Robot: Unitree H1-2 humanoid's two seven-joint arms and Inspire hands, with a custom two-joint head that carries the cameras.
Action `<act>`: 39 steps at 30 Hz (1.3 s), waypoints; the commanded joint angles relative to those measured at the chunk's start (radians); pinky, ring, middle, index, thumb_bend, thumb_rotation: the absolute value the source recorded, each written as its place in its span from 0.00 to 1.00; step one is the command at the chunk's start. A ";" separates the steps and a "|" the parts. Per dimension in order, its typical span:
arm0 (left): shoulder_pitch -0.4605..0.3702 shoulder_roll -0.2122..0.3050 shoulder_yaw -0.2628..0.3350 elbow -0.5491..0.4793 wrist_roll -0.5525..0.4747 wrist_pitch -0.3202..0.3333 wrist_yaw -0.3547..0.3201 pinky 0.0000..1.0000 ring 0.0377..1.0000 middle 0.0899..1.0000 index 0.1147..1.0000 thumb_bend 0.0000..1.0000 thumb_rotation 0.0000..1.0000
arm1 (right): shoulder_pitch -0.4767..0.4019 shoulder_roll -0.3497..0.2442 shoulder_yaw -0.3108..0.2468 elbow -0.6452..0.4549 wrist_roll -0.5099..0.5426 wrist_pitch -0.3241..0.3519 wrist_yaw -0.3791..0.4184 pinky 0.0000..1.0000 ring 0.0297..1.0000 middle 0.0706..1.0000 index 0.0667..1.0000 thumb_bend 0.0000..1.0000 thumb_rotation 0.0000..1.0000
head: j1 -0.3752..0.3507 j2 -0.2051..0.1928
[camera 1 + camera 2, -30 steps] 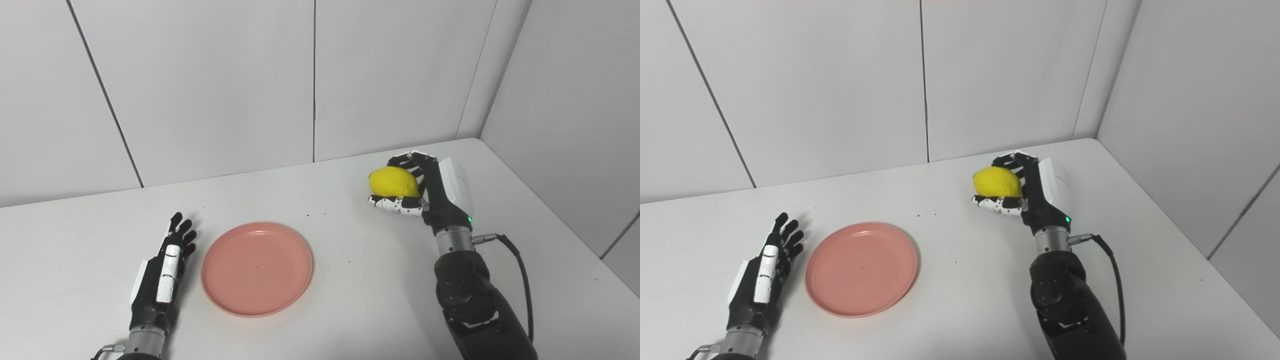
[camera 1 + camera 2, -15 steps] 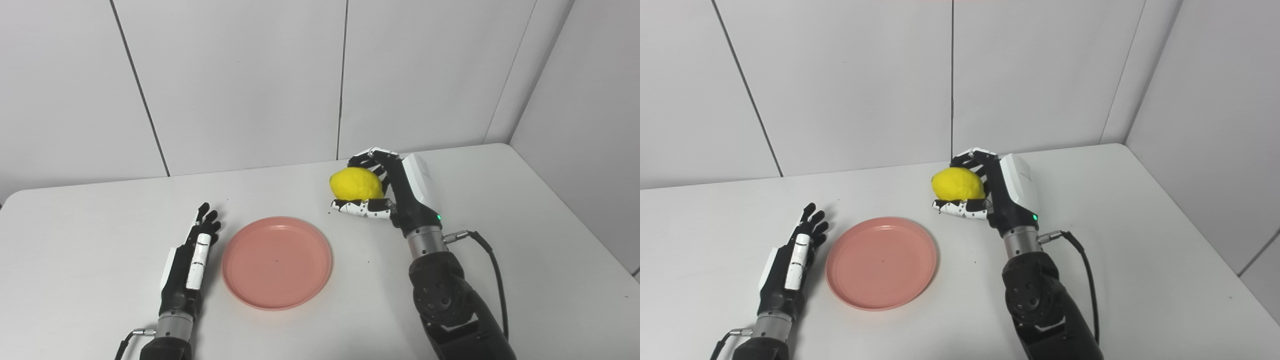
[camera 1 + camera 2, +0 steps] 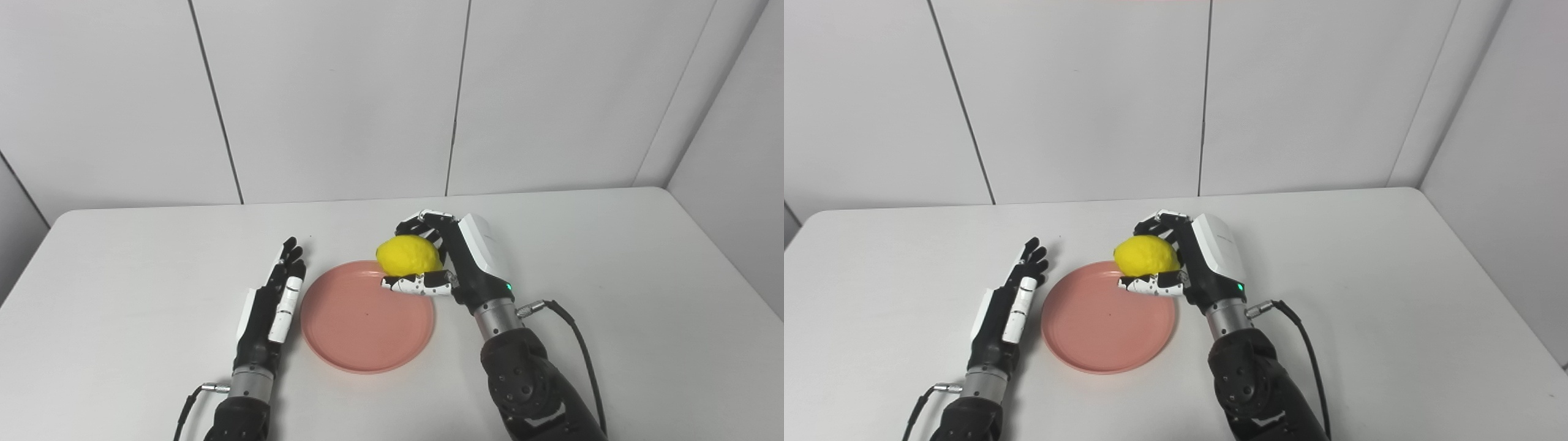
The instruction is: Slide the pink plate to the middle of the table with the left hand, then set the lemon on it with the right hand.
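The pink plate (image 3: 366, 318) lies flat near the middle of the white table (image 3: 612, 257). My right hand (image 3: 456, 266) is shut on the yellow lemon (image 3: 408, 257) and holds it above the plate's far right rim, thumb under the fruit and fingers curled over its top. Just left of the plate, my left hand (image 3: 272, 306) rests open on the table with its fingers stretched forward, beside the rim; I cannot tell whether it touches the rim. In the right eye view the lemon (image 3: 1145, 256) likewise overlaps the plate (image 3: 1105, 321) at its far right edge.
White wall panels close the table's far side and right side. A black cable (image 3: 582, 349) trails from my right wrist over the table. Another thin cable (image 3: 187, 407) hangs by my left forearm. Tiny dark specks dot the table.
The camera has swung left, shifting the whole scene rightward in the picture. My right hand carried the lemon leftward and nearer, from beside the plate to over its far right rim. The left hand moved a little closer to the plate.
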 commanded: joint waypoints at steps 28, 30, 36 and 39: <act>0.011 -0.043 -0.007 0.005 -0.046 -0.023 -0.004 0.92 0.94 0.96 0.96 0.58 1.00 | -0.089 0.031 0.100 0.219 -0.063 -0.152 0.025 0.18 0.37 0.46 0.45 0.52 0.00 | 0.042 0.000; 0.012 -0.042 -0.008 0.003 -0.046 -0.021 -0.005 0.93 0.94 0.96 0.97 0.58 1.00 | -0.092 0.031 0.102 0.246 -0.067 -0.165 0.015 0.17 0.39 0.46 0.45 0.52 0.00 | 0.043 0.002; 0.012 -0.043 -0.008 0.001 -0.044 -0.016 0.001 0.92 0.94 0.96 0.96 0.60 1.00 | -0.096 0.026 0.110 0.293 -0.096 -0.213 -0.027 0.17 0.37 0.46 0.45 0.52 0.00 | 0.043 0.002; 0.012 -0.044 -0.007 0.003 -0.034 -0.021 0.013 0.91 0.93 0.95 0.95 0.59 1.00 | -0.098 0.023 0.114 0.299 -0.117 -0.226 -0.048 0.17 0.38 0.46 0.46 0.52 0.00 | 0.043 0.002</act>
